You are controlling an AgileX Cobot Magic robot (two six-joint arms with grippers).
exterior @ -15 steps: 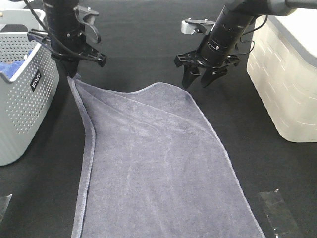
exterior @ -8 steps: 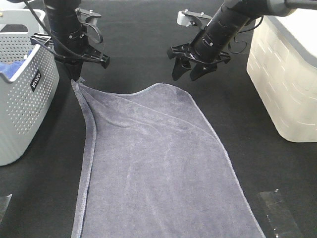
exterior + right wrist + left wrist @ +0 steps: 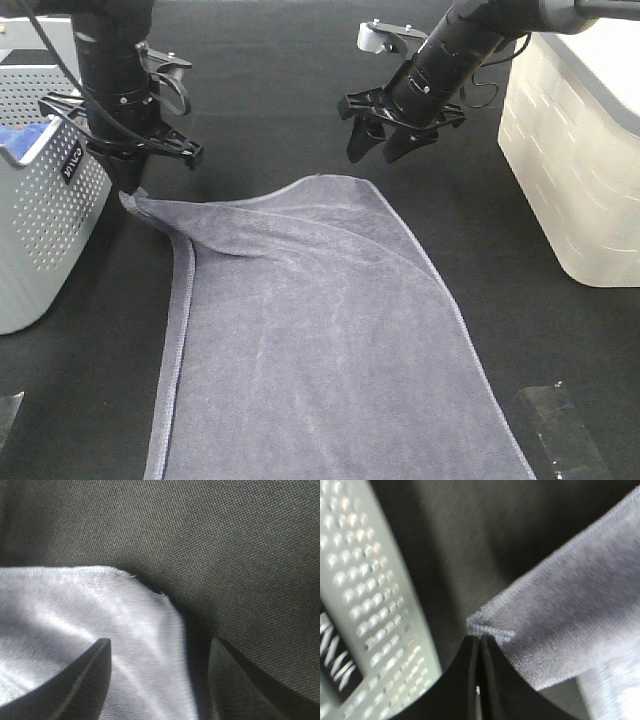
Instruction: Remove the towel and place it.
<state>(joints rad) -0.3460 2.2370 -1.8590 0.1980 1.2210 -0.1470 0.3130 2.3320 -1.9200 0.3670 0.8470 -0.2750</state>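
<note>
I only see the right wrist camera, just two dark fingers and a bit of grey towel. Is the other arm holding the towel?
Observer: Yes. The left gripper is shut on one corner of the towel.
Operator: What's beside that gripper?
Observer: A grey basket full of little holes stands close by it.
Operator: And what's over on my side?
Observer: A cream bin stands on the right of the high view, apart from the towel.
</note>
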